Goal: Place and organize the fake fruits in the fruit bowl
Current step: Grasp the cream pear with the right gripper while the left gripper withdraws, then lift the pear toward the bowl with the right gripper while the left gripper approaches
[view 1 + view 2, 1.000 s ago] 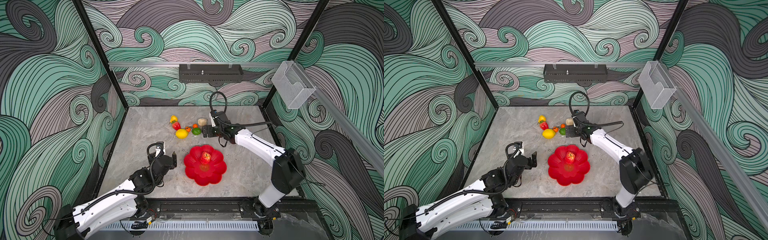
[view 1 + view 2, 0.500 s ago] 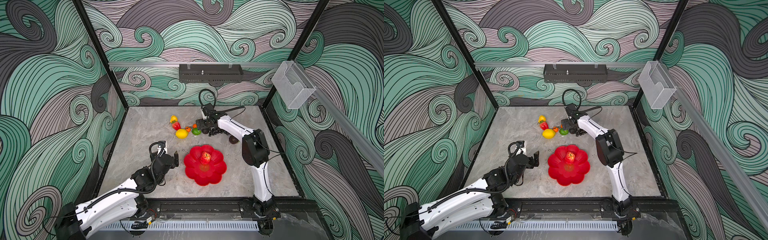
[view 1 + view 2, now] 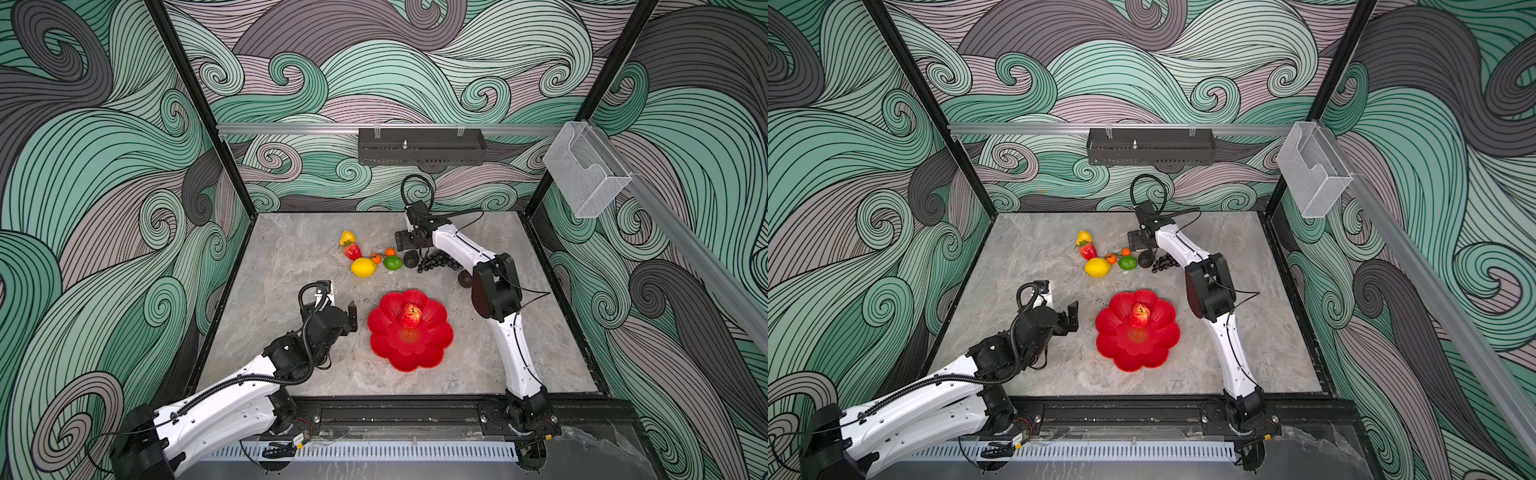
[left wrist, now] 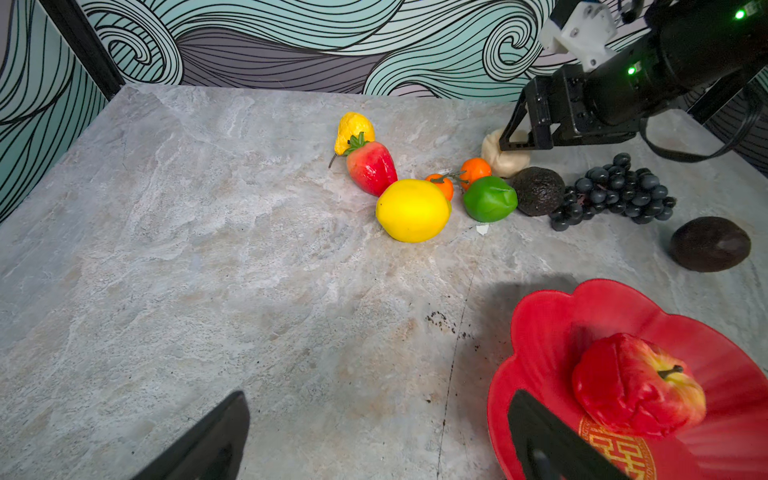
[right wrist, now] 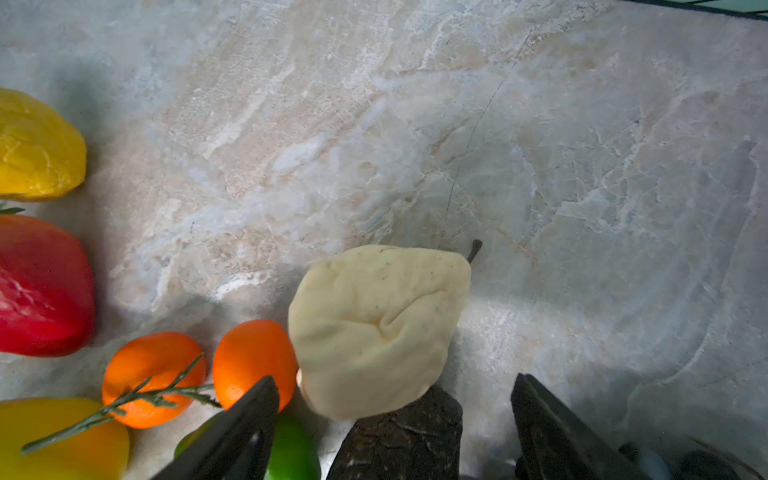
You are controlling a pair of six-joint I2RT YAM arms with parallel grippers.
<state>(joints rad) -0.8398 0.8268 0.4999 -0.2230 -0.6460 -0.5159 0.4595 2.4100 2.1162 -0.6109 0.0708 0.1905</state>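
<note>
The right gripper is wide open, holding nothing, just above the dented beige plastic pear; go straight down, then squeeze gently.

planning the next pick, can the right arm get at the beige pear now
Probably yes: the right pincer hangs open just above the beige pear, top uncovered; the orange and dark avocado crowd its sides.

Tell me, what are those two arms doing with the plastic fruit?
The job is to gather the fake fruits into the red bowl. Only a red apple lies in it. The right pincer hangs open over the pale pear at the back of the cluster. The left pincer sits open and empty near the bowl.
</note>
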